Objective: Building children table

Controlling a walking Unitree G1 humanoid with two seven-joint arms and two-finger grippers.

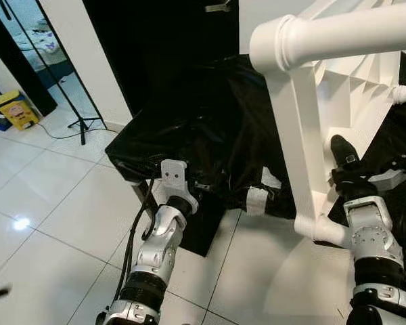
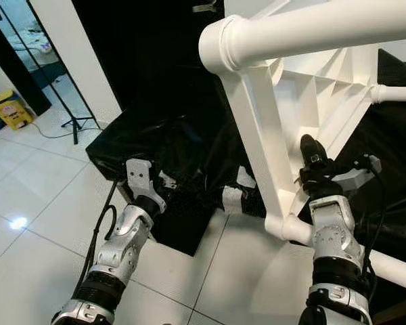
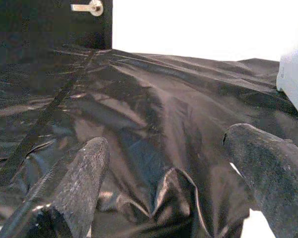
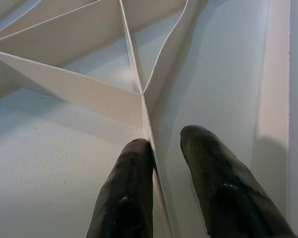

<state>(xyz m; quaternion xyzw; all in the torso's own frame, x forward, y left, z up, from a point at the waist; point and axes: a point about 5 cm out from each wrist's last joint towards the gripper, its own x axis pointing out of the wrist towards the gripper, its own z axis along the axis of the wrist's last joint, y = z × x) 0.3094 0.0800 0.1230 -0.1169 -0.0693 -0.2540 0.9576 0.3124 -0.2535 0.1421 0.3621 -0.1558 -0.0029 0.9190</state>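
Observation:
The white plastic children's table (image 1: 299, 128) stands tilted on its side at the right, its ribbed underside (image 1: 355, 88) facing me. One round leg (image 1: 352, 30) juts across the top of the eye views. My right gripper (image 4: 171, 144) is pushed into the underside, its fingers (image 1: 340, 150) open either side of a thin white rib (image 4: 148, 124). My left gripper (image 3: 169, 148) hovers low at the left over a black plastic sheet (image 3: 154, 99). Its fingers (image 3: 84, 173) are spread wide with nothing between them.
The black sheet covers a low bulky piece (image 1: 189, 128) behind both arms. A black door with a metal handle (image 3: 89, 7) is behind it. A tripod stand (image 1: 81, 122) and a yellow box (image 1: 13, 108) stand at the far left on the white tiled floor (image 1: 47, 217).

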